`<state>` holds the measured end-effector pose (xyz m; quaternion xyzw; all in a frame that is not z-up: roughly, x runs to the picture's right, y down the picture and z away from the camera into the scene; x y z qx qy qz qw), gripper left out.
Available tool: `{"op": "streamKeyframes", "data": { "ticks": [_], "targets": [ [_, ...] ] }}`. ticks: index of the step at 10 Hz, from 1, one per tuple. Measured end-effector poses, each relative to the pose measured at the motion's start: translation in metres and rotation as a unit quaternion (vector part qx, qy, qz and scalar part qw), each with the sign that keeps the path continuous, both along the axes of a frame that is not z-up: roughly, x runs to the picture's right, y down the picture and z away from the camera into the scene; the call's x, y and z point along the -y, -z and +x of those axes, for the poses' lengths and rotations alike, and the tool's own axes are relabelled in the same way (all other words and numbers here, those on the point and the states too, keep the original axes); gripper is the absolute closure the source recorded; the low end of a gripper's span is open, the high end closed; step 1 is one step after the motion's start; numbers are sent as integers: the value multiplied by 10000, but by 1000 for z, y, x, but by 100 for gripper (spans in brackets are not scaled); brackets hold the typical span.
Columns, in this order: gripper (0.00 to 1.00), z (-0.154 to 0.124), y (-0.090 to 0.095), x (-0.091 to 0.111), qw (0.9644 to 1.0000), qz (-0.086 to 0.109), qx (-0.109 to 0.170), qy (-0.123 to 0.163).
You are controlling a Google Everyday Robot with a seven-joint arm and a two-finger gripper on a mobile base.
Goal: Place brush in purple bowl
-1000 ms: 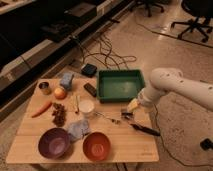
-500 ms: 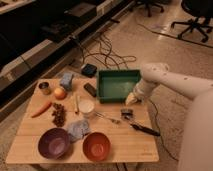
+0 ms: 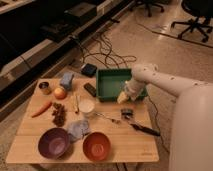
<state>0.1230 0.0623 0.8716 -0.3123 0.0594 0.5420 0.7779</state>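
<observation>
**Item 1, hand** (image 3: 125, 97). It hangs from the white arm (image 3: 165, 85) just off the front right corner of the green tray (image 3: 111, 82), low over the desk (image 3: 131, 149). You have it standing wide and nothing shows in it. That suits a hand that has yet to take anything.

**Item 2, brush** (image 3: 145, 130). Slim and dark, it lies flat on the desk near the right front, just beyond the hand and toward the edge. It is not touched. Its handle runs slantwise, so you will likely need to turn the wrist across it before closing.

**Item 3, silvery utensil** (image 3: 107, 118). This thin piece lies left of the hand. It is not the target; keep clear of it.

**Item 4, orange bowl** (image 3: 96, 146). It sits at the front centre, between the brush and the goal. Your carry probably passes over it.

**Item 5, purple bowl** (image 3: 52, 143). It sits at the front left, empty and well apart from the brush.

**Changes against the earlier views.** The arm has lowered and folded in over the tray corner. The hand has slid slightly left. Its opening looks unchanged. The brush and both bowls have not moved.
</observation>
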Motion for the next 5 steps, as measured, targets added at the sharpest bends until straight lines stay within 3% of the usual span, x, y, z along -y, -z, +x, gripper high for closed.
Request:
{"op": "streamKeyframes", "data": {
  "ticks": [3,5],
  "targets": [
    [35,-34,33,-3,9976,163,335,581],
    [35,-39,43,-13,9976,88,280,628]
  ]
}}
